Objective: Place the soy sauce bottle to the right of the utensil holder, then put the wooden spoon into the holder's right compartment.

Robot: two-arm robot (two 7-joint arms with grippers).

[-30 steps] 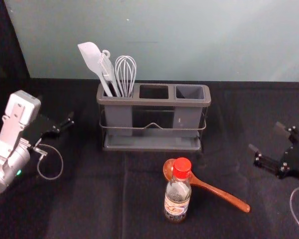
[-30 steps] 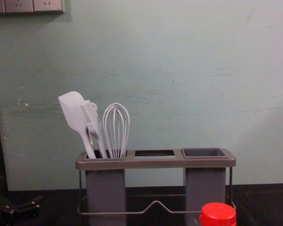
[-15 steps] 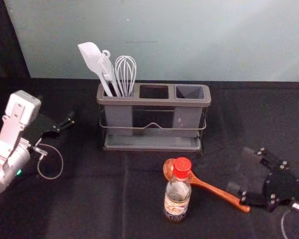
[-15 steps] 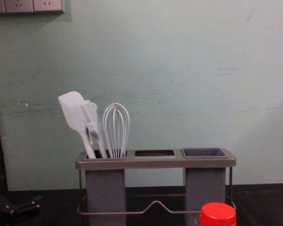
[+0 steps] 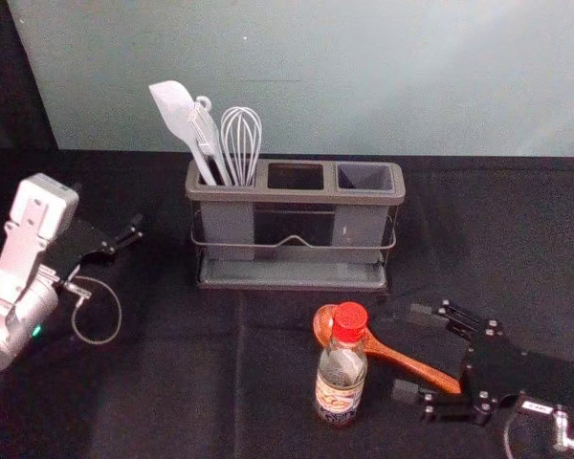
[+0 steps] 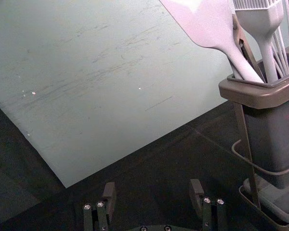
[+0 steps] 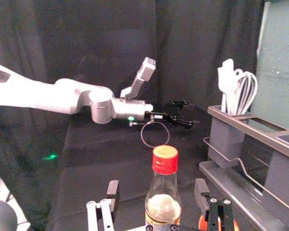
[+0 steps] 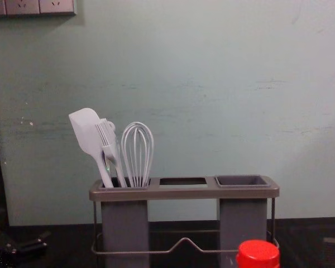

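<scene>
Red-capped, the soy sauce bottle (image 5: pixel 340 384) stands before the utensil holder (image 5: pixel 297 195), wooden spoon (image 5: pixel 407 362) behind it — right claw (image 5: pixel 413 350) spread wide near the bottle's right, left claw (image 5: pixel 137 229) also wide, left of the holder.

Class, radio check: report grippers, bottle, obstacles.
Right gripper open, facing bottle. Left gripper open, idle at left. Bottle upright, ungripped. Spoon handle beneath right gripper, possible snag.

A scuffed, pale grey-green wall (image 5: pixel 364 76) rises behind the far edge of the worktop (image 5: pixel 172 382), which is draped in black cloth. Dark curtains (image 7: pixel 96 43) hang beyond its left side; sockets (image 8: pixel 39 6) sit high on the wall's left.
</scene>
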